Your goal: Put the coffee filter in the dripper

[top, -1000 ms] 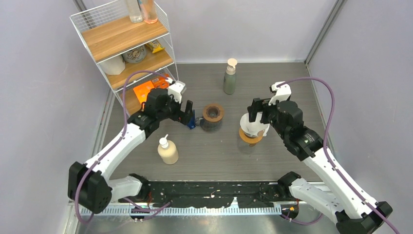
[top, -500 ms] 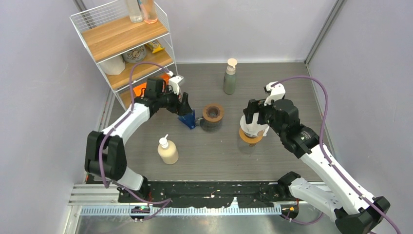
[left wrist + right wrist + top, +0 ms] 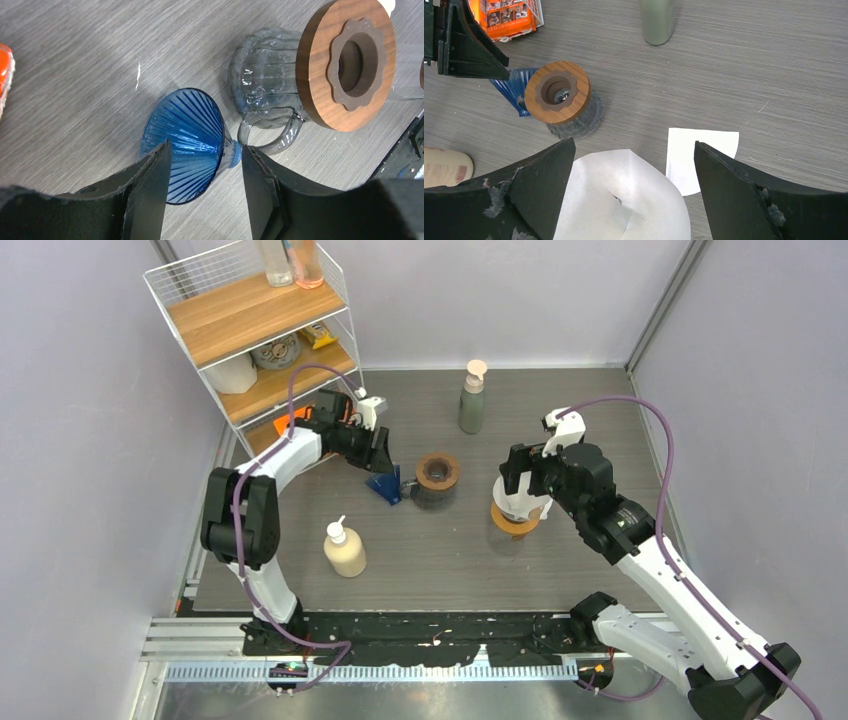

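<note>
Both sets of jaws gape: left gripper (image 3: 205,150) straddles empty blue dripper (image 3: 187,135), tipped sideways beside carafe (image 3: 265,85); right gripper (image 3: 633,147), holding nothing, above opened filter (image 3: 624,195).

A white wire rack (image 3: 250,330) with three wooden shelves stands at the far left corner of a grey, wood-grained tabletop (image 3: 440,550). Pale lilac walls (image 3: 500,290) close in behind the rack, to its left, and on the side opposite it. A metal post (image 3: 662,302) runs up the far corner across from the rack. The rack's top shelf carries two bottles (image 3: 290,262). Its middle shelf holds what may be a white roll (image 3: 232,375), though the wires blur it. Along the tabletop's edge farthest from the rack lies a black perforated plate (image 3: 430,635). The light is even and the shadows are faint.
</note>
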